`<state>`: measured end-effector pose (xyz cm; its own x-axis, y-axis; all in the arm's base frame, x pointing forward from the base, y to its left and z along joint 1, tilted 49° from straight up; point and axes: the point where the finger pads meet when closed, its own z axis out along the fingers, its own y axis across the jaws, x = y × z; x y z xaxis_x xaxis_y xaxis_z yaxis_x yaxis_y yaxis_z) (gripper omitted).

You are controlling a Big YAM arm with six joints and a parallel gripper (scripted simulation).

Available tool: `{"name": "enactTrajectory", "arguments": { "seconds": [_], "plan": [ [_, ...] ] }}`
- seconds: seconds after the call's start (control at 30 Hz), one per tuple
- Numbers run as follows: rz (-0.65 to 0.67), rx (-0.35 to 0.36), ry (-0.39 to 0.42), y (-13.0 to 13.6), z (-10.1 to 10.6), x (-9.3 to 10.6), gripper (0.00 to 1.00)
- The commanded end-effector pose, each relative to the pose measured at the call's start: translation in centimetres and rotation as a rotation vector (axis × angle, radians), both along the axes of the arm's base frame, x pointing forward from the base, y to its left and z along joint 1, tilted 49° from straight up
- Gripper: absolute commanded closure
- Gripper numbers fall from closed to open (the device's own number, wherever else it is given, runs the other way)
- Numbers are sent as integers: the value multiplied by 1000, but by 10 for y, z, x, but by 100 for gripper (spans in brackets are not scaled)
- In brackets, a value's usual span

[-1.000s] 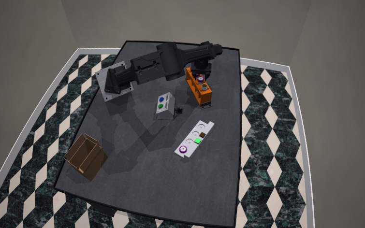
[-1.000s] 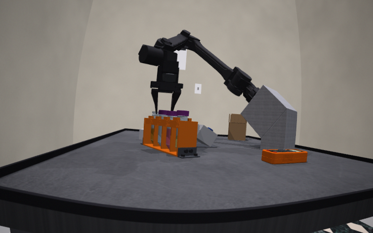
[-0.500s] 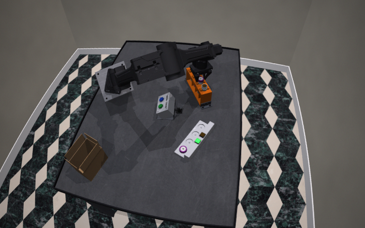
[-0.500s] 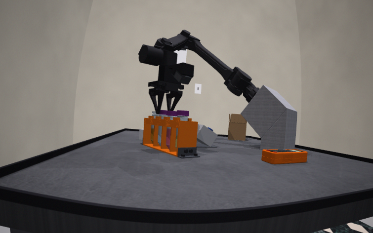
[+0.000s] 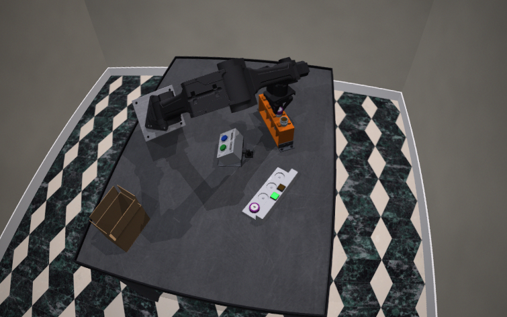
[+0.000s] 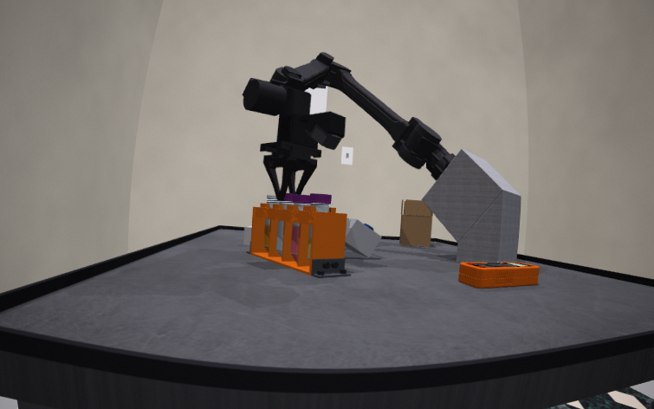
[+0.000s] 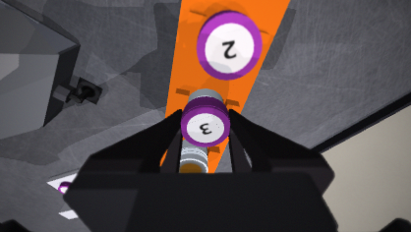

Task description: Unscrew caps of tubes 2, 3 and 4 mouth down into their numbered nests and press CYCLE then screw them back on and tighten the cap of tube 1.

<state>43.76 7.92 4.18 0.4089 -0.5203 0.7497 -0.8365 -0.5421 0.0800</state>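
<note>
On the dark grey table top (image 5: 215,244), in the orange rack (image 5: 274,125) at the far right, my gripper (image 7: 207,111) is clenched on the purple round cap marked 3 (image 7: 205,127). Cross-threading through a tilted grip worries me.

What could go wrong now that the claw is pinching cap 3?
1. The gripper holds cap 3 only at its fingertips. If they slip during the twist, the cap may stay loose on its tube.
2. Cap 4 lies in the tray and tube 4 stands open. The green lamp is lit, so it can go back on, but if it is forgotten before READY, that tube ends uncapped.
</note>
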Motion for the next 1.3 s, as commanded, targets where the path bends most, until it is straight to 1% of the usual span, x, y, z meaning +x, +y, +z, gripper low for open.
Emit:
{"name": "enactTrajectory", "arguments": {
  "seconds": [0.0, 0.23, 0.3, 0.63, 0.7, 0.9, 1.03, 1.07, 1.2, 1.27],
  "plan": [
    [17, 5, -6, 6, 5, 6, 100],
    [17, 5, -6, 6, 5, 6, 100],
    [-50, 52, -86, 9, 5, 6, 100],
    [-383, 225, -396, 6, 3, 5, 100],
    [-383, 225, -396, 6, 3, 5, 100],
    [-582, 334, -593, 5, 2, 5, 100],
    [-698, 396, -705, 4, 1, 5, 100],
    [-708, 414, -726, 6, 5, 6, 100],
    [-835, 473, -843, 5, 2, 6, 100],
    [-835, 473, -843, 5, 2, 6, 100]
  ]
}}
